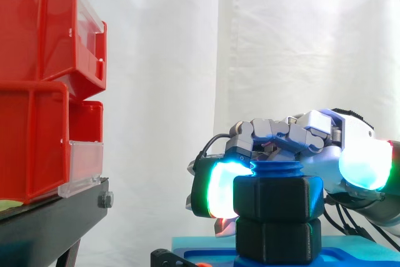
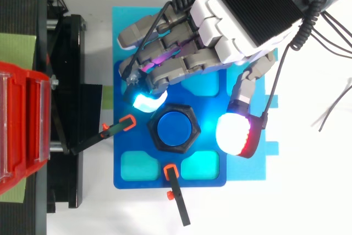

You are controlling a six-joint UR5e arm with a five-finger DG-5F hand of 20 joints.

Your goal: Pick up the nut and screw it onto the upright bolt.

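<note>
— On the blue bolt (image 2: 174,128), where does the nut (image 1: 278,198) sit?
— Threaded on, with the bolt's tip showing above it.
— And the hand (image 2: 220,20)?
— Released. It straddles the nut, one cyan fingertip (image 2: 147,102) just beside a corner and the thumb pad (image 2: 235,133) clear on the opposite side.

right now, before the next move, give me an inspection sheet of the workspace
surface: blue plate, pinned by two orange-tipped clamps
job's things: black nut sits on the upright blue bolt, bolt tip above it; another black hex piece beneath
clutter: nothing seen
hand: the hand is open over the nut, thumb pad apart from it
cables: black cables on the hand and at the right
surroundings: red bins on black stand, white curtain
</note>
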